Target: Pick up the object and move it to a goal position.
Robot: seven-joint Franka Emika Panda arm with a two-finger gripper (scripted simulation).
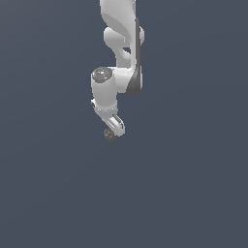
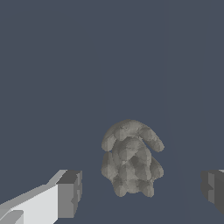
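one object (image 2: pixel 130 159) between half-cropped hand (image 2: pixel 141 192) fingers

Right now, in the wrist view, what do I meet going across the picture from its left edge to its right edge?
One gripper finger → the mottled grey-brown object, sitting in the gap and touching neither → the other finger. The jaws stand open.

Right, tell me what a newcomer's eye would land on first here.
The white arm hanging down the middle of a flat grey-blue scene. Then the mottled grey-brown lump, lying between the open fingers in the wrist view, touching neither.
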